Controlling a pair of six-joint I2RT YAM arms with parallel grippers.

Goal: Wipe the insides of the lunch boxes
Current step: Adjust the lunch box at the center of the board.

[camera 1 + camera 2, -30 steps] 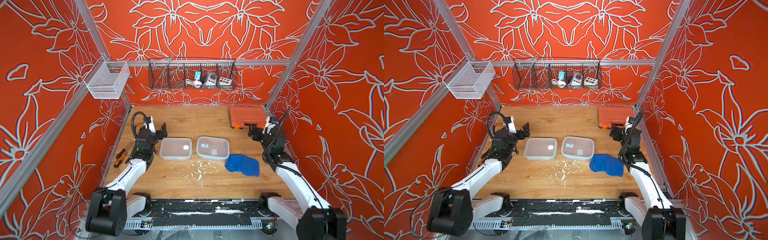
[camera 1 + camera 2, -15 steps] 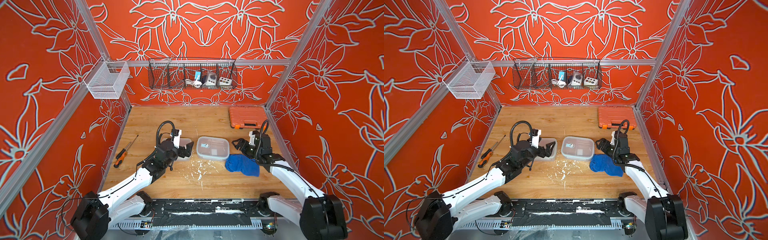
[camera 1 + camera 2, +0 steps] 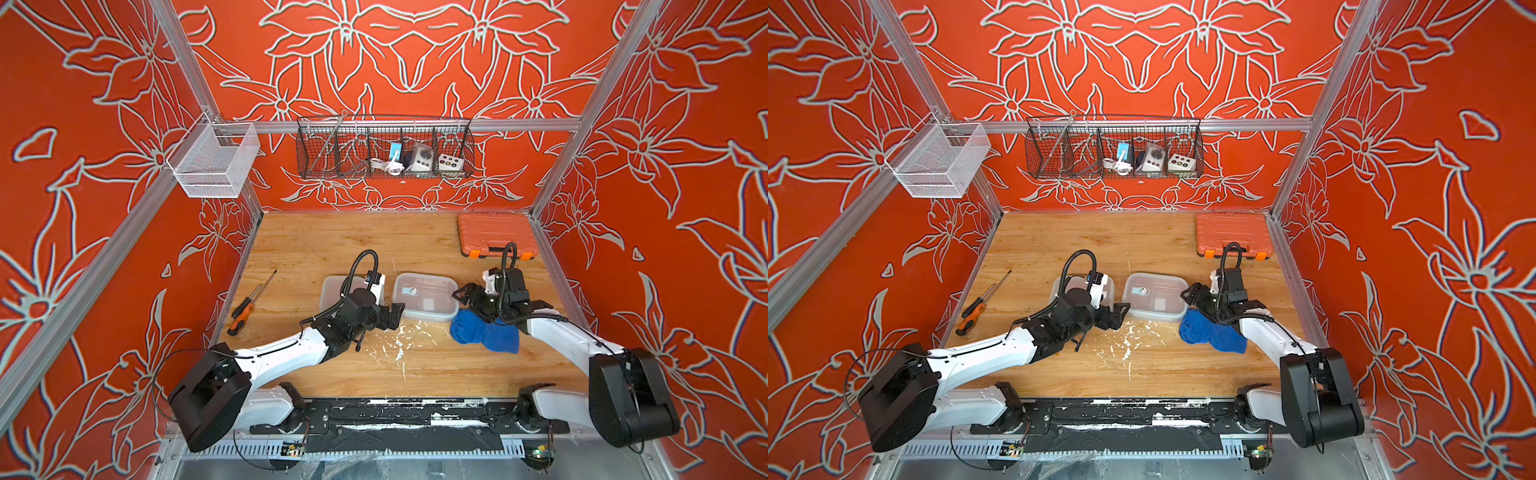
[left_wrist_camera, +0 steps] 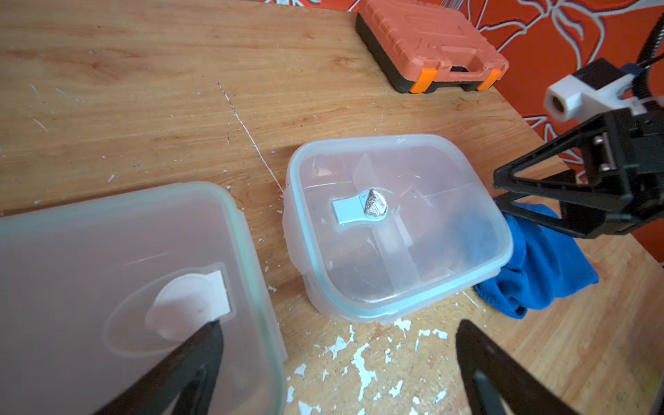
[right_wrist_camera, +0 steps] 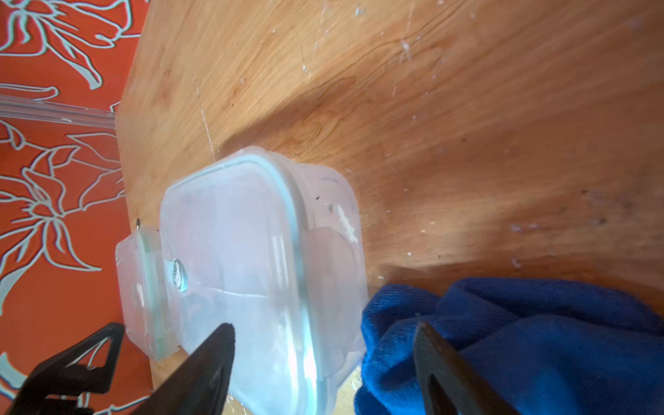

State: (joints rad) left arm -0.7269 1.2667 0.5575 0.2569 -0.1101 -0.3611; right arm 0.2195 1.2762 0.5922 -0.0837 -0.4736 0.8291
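Flanking lunch box (image 3: 426,297) edges, left pincer (image 3: 395,318), right pincer (image 3: 462,300) gape (apparently clear).

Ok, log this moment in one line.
left gripper: open, near plain box | right gripper: open, over divided box edge and cloth | both boxes: lidded

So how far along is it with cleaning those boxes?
Nothing looks wiped yet: both lunch boxes are shut. In hand: the right gripper hangs open at the blue cloth, and the left gripper is open by the boxes. Left: opening them and wiping both insides.
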